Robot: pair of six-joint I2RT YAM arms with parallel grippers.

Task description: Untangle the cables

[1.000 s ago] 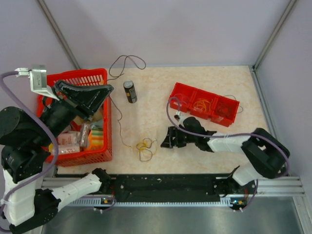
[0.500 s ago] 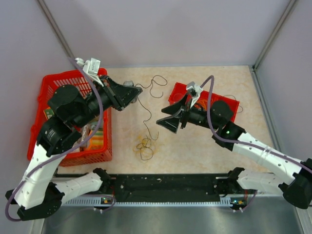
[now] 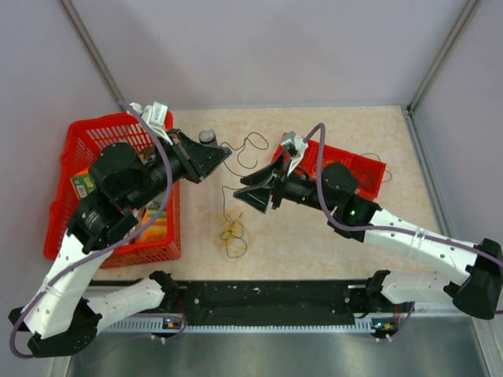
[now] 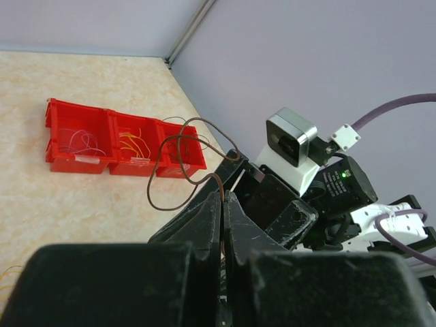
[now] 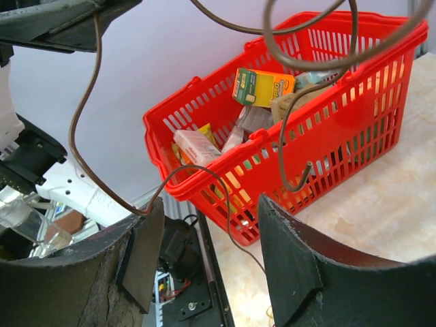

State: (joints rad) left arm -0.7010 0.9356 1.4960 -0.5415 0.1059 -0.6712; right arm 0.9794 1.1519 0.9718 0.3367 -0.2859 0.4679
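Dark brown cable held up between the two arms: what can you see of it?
The dark brown cable is a very thin, flexible wire that curls in loose loops. The left end effector is shut on it and holds it in the air, loops springing out beyond the fingertips. In the top view a strand hangs down toward the small yellow-and-dark tangle on the table. Strands cross in front of the open right end effector, ungripped.
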